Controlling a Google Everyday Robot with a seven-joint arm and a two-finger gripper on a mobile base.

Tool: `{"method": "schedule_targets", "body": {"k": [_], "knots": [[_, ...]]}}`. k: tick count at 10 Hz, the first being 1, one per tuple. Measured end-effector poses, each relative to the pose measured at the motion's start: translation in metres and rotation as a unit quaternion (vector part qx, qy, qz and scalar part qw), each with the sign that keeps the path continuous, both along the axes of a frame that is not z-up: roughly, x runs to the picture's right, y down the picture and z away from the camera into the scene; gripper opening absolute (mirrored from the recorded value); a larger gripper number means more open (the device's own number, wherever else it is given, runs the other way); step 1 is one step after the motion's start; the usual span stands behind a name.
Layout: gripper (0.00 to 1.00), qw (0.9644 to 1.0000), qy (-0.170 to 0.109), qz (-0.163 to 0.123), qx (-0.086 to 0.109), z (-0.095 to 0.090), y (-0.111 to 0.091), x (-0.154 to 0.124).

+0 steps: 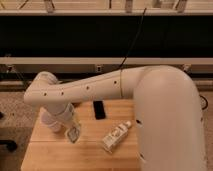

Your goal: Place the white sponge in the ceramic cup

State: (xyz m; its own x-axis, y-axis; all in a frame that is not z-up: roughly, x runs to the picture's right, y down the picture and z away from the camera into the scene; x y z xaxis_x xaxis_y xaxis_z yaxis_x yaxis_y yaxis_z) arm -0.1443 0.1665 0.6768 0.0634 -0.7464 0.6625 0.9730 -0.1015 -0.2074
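Arm [90, 89] reaches in from the right, crosses over the far edge of the worktop [90, 156] and bends down at the left end. From my seat it blocks much of the right side.

Gripper [73, 130] points down over the left part of the worktop, just right of the ceramic cup [48, 124]. Fingers are clamped on the white sponge [73, 135]. I read the sponge as a small grey-white square, tilted, hanging at the gripper's tip over the wood. I can't tell if its lower edge touches the surface.

Sponge is beside the cup, not inside it. The cup sits near the left edge, and the wrist covers part of it. I see its white side wall and part of the opening.

Other items: a flat black object [99, 110] lies mid-worktop towards the far side. A white bottle [115, 138] with a label lies on its side right of the sponge, well apart from it, cap pointing far-right.
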Motion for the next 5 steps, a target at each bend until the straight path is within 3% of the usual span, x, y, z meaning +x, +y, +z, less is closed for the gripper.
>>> {"method": "schedule_targets", "body": {"k": [5], "knots": [[0.01, 0.9992, -0.04, 0.002, 0.002, -0.002, -0.028, -0.026]]}}
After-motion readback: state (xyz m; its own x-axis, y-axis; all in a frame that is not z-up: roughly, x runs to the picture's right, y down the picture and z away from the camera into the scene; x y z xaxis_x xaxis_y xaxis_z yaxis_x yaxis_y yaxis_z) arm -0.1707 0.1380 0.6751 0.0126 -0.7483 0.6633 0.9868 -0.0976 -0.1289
